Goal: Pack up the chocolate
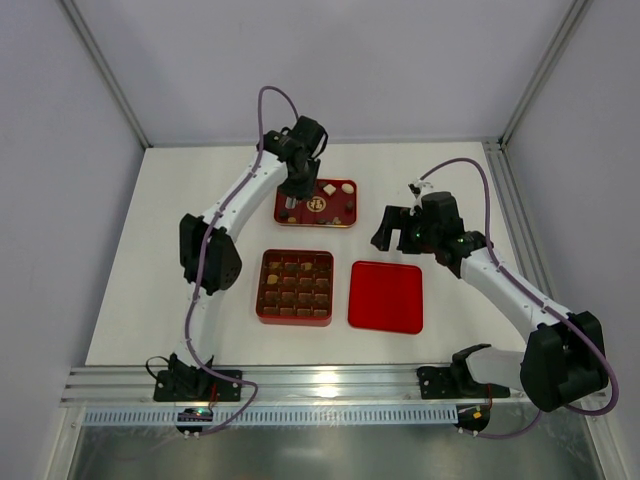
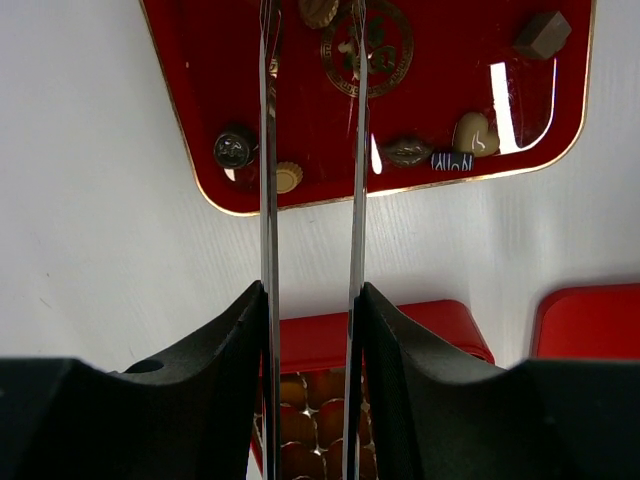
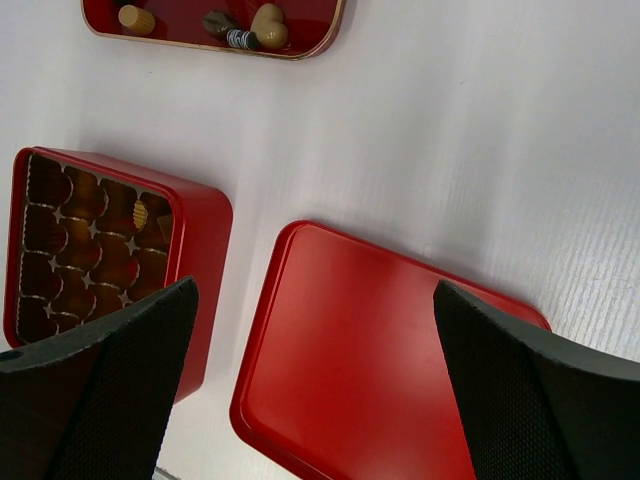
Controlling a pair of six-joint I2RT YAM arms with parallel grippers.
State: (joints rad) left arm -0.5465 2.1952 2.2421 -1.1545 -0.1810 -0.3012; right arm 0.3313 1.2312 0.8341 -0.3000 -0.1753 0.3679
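Left pincer (image 1: 290,206) blades slightly apart, straddling a tan chocolate (image 2: 318,10) at top of wrist frame: centre it, descend straight, close gently; right pincer (image 3: 315,288) gapes wide.

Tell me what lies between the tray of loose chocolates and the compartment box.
Only a strip of bare white table separates the tray from the box. The left wrist view shows it best.

Pincer (image 3: 315,288) spread wide above red lid (image 3: 370,380), gridded box (image 3: 205,260) beside
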